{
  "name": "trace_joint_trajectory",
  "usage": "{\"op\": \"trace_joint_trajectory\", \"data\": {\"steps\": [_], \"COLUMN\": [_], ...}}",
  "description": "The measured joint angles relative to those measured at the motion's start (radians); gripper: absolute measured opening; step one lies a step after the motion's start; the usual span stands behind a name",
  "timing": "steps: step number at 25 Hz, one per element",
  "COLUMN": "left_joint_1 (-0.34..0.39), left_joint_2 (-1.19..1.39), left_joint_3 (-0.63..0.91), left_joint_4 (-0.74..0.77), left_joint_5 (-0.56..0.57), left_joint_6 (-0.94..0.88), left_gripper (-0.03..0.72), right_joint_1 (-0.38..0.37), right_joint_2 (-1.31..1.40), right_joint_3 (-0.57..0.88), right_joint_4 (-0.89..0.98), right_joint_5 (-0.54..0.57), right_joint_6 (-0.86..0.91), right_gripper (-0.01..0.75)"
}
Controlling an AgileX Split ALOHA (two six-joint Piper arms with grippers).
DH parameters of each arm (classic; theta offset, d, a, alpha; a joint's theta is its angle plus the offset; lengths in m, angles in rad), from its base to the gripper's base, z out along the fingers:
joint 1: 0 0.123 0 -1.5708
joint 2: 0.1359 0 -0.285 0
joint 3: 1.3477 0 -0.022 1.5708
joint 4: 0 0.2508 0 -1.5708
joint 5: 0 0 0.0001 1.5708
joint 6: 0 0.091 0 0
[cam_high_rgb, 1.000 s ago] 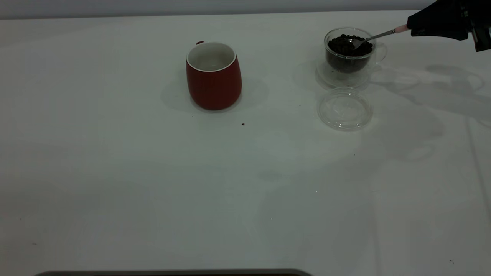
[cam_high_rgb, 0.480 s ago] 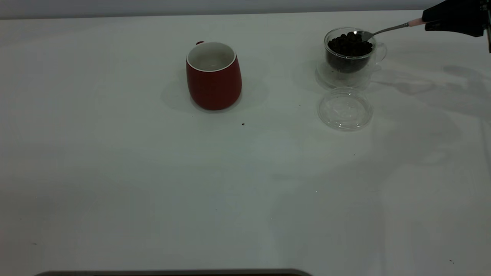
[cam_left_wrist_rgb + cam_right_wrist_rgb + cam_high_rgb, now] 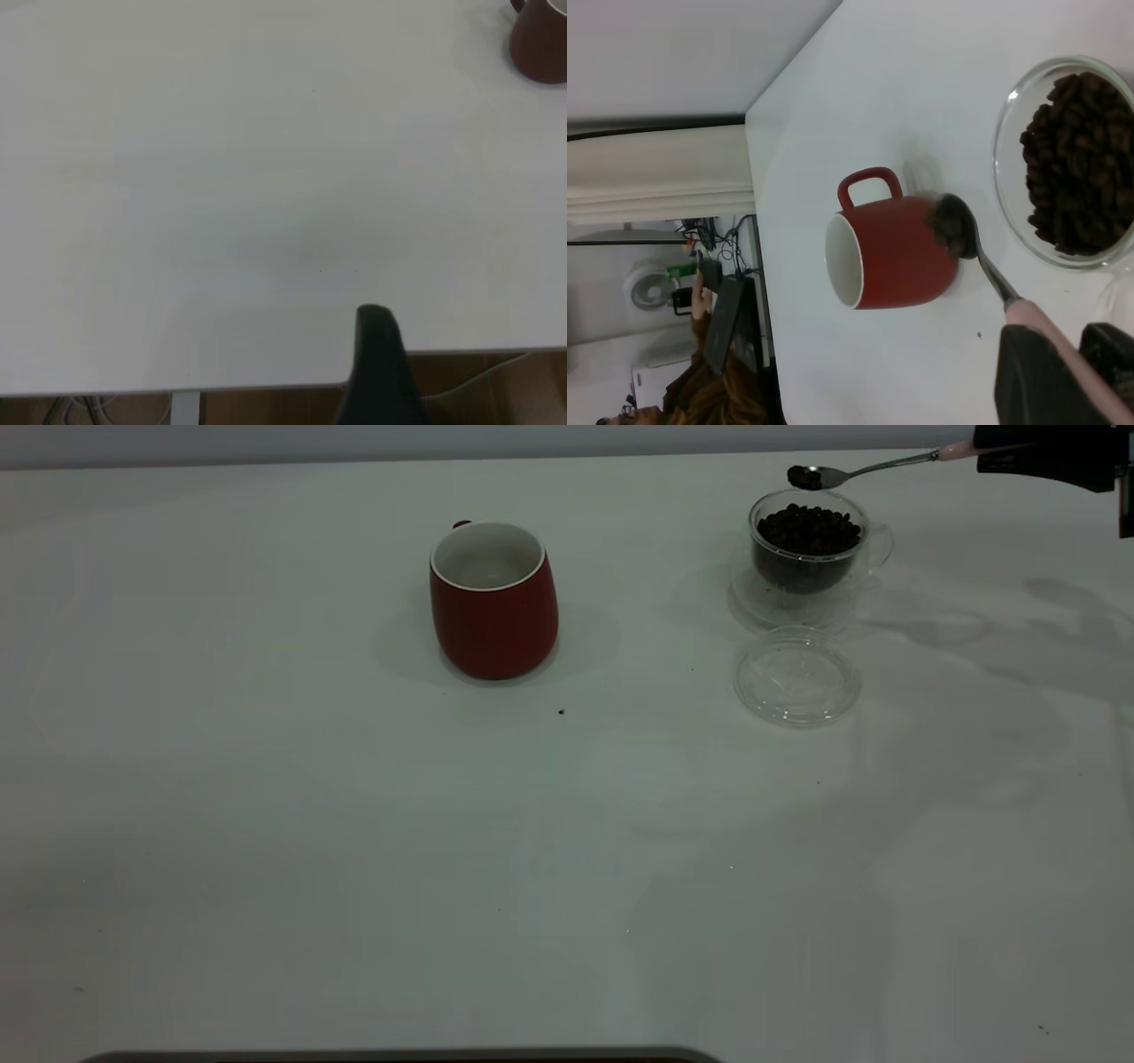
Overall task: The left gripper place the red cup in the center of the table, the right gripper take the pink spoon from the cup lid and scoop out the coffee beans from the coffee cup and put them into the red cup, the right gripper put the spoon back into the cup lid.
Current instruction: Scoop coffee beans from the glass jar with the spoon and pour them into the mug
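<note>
The red cup (image 3: 493, 602) stands upright near the middle of the table (image 3: 354, 850), white inside; it also shows in the right wrist view (image 3: 890, 251) and the left wrist view (image 3: 539, 40). The clear coffee cup (image 3: 808, 549) holds a heap of coffee beans (image 3: 808, 528), seen too in the right wrist view (image 3: 1079, 164). My right gripper (image 3: 997, 456) is shut on the pink spoon (image 3: 873, 467) by its handle (image 3: 1050, 332). The spoon's bowl (image 3: 954, 226) carries some beans and hovers just above the coffee cup's far rim. The cup lid (image 3: 796, 676) lies bare in front of the coffee cup. One finger (image 3: 379, 367) of the left gripper shows at the table's edge.
A tiny dark speck lies on the table near the red cup. The table's near edge (image 3: 266, 388) shows in the left wrist view, far from the cups.
The spoon has come up out of the coffee cup with beans in its bowl and now hangs above the rim. The cups and lid have not moved.
</note>
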Motion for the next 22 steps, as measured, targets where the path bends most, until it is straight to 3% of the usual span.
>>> {"op": "trace_joint_trajectory", "data": {"steps": [6, 14, 22], "left_joint_1": [0.000, 0.000, 0.000], "left_joint_2": [0.000, 0.000, 0.000], "left_joint_3": [0.000, 0.000, 0.000], "left_joint_4": [0.000, 0.000, 0.000], "left_joint_5": [0.000, 0.000, 0.000], "left_joint_6": [0.000, 0.000, 0.000], "left_gripper": [0.587, 0.587, 0.587], "right_joint_1": [0.082, 0.269, 0.437], "right_joint_2": [0.000, 0.000, 0.000], "right_joint_3": [-0.002, -0.004, -0.004], "right_joint_4": [0.045, 0.139, 0.188], "right_joint_5": [0.000, -0.001, -0.181], "right_joint_6": [0.002, 0.005, -0.019], "right_gripper": [0.101, 0.101, 0.101]}}
